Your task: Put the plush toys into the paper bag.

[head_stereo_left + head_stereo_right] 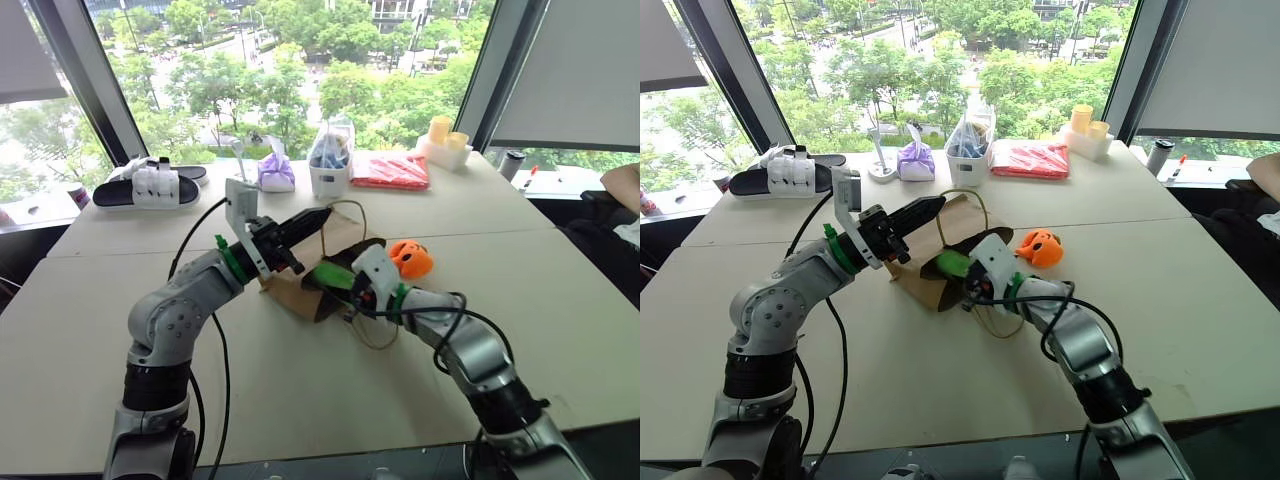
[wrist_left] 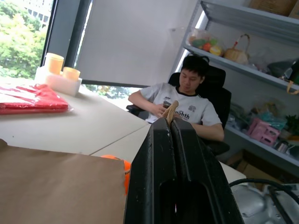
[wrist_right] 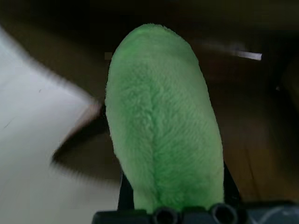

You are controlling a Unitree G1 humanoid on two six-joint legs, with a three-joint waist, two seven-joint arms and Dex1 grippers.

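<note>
A: At the table's middle, your paper bag (image 1: pixel 940 262) lies on its side, mouth toward your right arm. Left gripper (image 1: pixel 930 208) is pinched tight on the bag's handle, holding the mouth up; in the left wrist view a bit of the tan handle pokes out between the closed fingers (image 2: pixel 163 154).

B: Right claw?

A: Right gripper (image 1: pixel 962 270) is clamped on the green plush toy (image 3: pixel 161 121), nearly closed around it, right at the bag's mouth. Dark bag interior sits behind the toy in your right wrist view.

B: The other toy?

A: Orange plush toy (image 1: pixel 411 259) sits on the table (image 1: pixel 560 330) just beside the bag, untouched.
</note>
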